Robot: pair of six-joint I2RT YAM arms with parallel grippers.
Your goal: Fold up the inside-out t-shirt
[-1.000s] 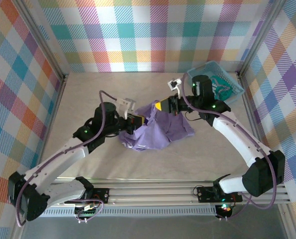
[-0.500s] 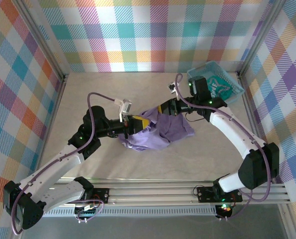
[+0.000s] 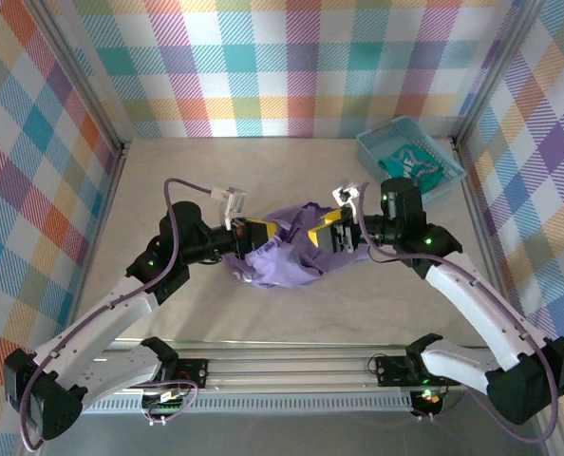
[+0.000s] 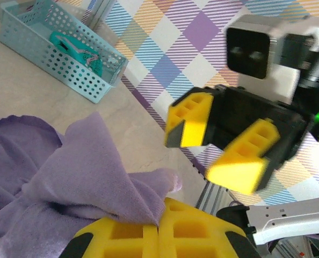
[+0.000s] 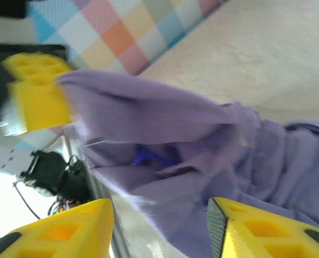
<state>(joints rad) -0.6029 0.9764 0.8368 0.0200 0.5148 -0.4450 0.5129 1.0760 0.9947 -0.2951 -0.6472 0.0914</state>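
Right gripper (image 3: 331, 228) pulls back off cloth, jaws parted, empty | left gripper (image 3: 253, 232) clenched on lavender t-shirt (image 3: 291, 264); next: regrasp a free edge, spread flat

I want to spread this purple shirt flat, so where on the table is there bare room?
Bare table lies between the t-shirt and the left wall, along the back wall, and in a strip before the front rail. Crowded: the middle, where left fingers pinch the shirt and right fingers stand open, and the far-right corner with the basket.
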